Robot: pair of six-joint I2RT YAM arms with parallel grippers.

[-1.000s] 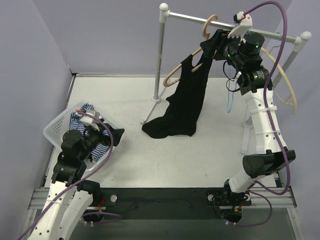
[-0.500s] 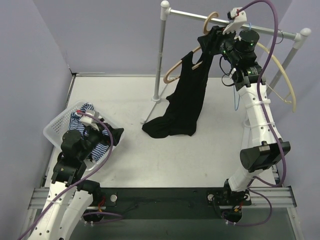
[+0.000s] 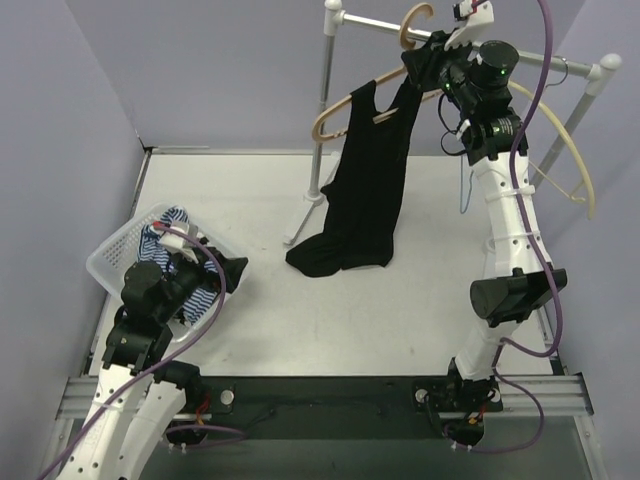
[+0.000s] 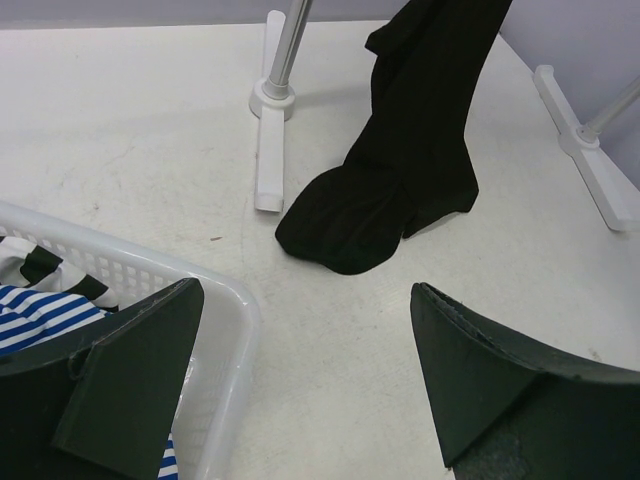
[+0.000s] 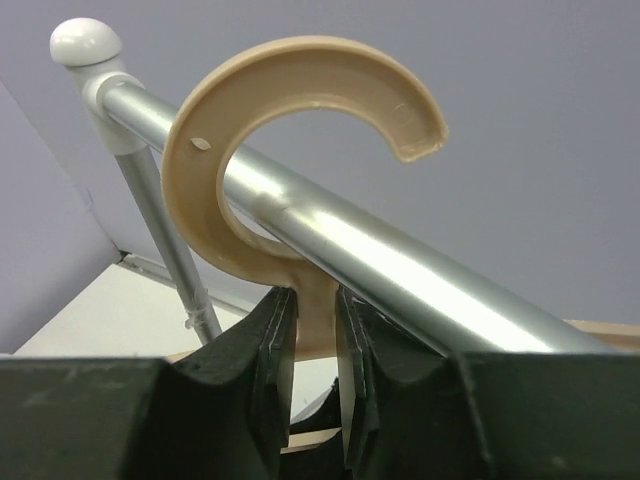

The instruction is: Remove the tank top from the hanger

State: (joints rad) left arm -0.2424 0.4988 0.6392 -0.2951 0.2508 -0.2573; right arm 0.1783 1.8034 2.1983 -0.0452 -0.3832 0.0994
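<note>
A black tank top [image 3: 372, 170] hangs on a tan wooden hanger [image 3: 340, 108] whose hook [image 3: 413, 22] sits at the silver rail [image 3: 372, 24]. Its hem lies bunched on the table [image 4: 360, 215]. My right gripper [image 3: 440, 62] is shut on the hanger's neck just below the hook [image 5: 300, 100], with the rail [image 5: 400, 270] passing behind it. My left gripper [image 3: 195, 262] is open and empty, low over the white basket [image 3: 110, 255], with the basket rim [image 4: 215, 300] by its left finger.
The rack's upright pole [image 3: 322, 110] and foot [image 4: 268, 150] stand behind the garment. A second tan hanger [image 3: 565, 160] hangs at the right end of the rail. Striped and dark clothes [image 3: 170, 235] lie in the basket.
My right gripper has lifted the hanger up and slightly left; the hook has risen above the rail and the tank top has been drawn upward. The left arm has not moved.
</note>
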